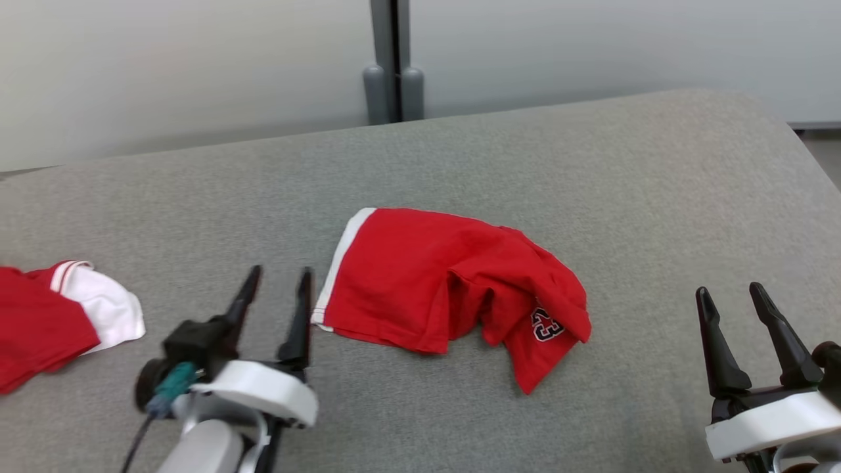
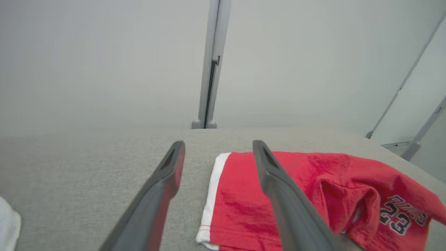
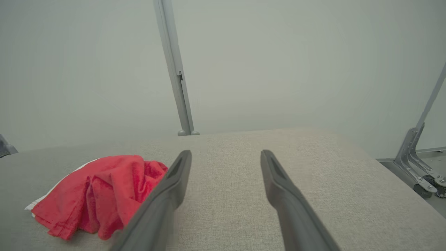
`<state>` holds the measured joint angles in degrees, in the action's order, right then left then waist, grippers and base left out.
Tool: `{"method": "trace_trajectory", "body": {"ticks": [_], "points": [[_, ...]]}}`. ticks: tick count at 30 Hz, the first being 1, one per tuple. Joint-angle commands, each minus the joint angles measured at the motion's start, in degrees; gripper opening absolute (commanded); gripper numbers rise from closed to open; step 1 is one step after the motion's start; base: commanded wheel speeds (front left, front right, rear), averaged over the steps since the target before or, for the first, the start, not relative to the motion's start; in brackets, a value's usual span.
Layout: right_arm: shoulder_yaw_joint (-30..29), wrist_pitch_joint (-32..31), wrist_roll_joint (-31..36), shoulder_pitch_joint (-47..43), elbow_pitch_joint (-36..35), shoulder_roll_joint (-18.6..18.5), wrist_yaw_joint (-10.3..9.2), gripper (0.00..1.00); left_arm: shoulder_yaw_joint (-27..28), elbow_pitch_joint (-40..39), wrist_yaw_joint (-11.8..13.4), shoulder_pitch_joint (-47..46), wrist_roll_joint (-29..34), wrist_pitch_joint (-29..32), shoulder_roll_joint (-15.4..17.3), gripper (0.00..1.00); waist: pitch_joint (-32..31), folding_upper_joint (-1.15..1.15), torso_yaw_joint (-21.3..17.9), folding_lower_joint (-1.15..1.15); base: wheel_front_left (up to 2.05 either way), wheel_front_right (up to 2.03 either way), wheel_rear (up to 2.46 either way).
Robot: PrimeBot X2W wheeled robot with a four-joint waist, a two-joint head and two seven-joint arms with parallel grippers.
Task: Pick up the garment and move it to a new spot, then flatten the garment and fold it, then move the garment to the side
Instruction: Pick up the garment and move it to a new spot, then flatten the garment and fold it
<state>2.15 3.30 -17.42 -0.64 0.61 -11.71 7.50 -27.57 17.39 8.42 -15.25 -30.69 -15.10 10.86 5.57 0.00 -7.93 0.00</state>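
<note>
Fingers of left gripper (image 1: 279, 279) are spread wide w/ nothing between them, tips just beside the white hem (image 1: 341, 263) of the red garment (image 1: 427, 282). Can't tell if placed there to take that edge for flattening or only passing by. Neither tip touches the cloth.

Right gripper (image 1: 729, 292) is also splayed and empty at lower right of head view, well apart from the garment, likely waiting to take the far side.

Garment lies mid-frame on the grey padded table (image 1: 624, 164). Left half is fairly flat, right half is bunched in folds w/ the "23" print (image 1: 547, 325) showing, so it's not yet flattened.

Second red-and-white garment (image 1: 52, 322) sits at left edge, near the left arm and could snag on a wide sweep. Grey post (image 1: 394, 59) stands at top centre behind the table, out of the way.
</note>
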Motion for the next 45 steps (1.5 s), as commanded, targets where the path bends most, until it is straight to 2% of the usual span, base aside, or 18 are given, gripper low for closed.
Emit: {"method": "trace_trajectory", "body": {"ticks": [1, 8, 12, 16, 25, 45], "points": [[-0.02, -0.80, 0.38, -0.83, -0.77, -0.41, -0.02, 1.00, 3.64, -2.15, 0.03, 2.81, -0.20, -0.05, 1.50, 1.00, -1.98, 0.00, 2.48, 0.00, 0.00, 0.00, 0.00], [0.59, -2.27, 0.28, -1.91, -2.14, -0.61, -0.02, 1.00, 11.08, -6.76, -1.03, 9.06, -0.47, -0.07, 5.25, 1.00, -3.49, 0.00, 4.06, 0.00, 0.00, 0.00, 0.00], [0.45, -3.10, 0.01, -2.85, -2.71, -0.88, -0.02, 1.00, 12.89, -8.72, -1.77, 12.00, -0.56, -0.06, 6.23, 1.00, -4.42, 0.00, 4.49, 0.00, 0.00, 0.00, 0.00], [0.62, -3.68, 0.13, -3.60, -3.02, -1.06, -0.02, 1.00, 12.55, -9.64, -2.01, 13.91, -0.27, -0.06, 6.66, 1.00, -5.45, 0.00, 4.44, 0.00, 0.00, 0.00, 0.00], [0.08, -4.52, 0.99, -6.05, -4.12, -0.68, -0.02, 1.00, 12.21, -11.12, -0.11, 17.13, 0.50, 0.51, 7.26, 1.00, -7.45, 0.00, 4.24, 0.00, 0.00, 0.00, 0.00], [-0.41, -4.60, 0.94, -6.05, -4.20, -0.02, -0.02, 1.00, 11.33, -14.95, 2.45, 17.50, 1.03, 2.82, 7.86, 1.00, -6.88, 0.00, 4.74, 0.00, 0.00, 0.00, 0.00]]}}
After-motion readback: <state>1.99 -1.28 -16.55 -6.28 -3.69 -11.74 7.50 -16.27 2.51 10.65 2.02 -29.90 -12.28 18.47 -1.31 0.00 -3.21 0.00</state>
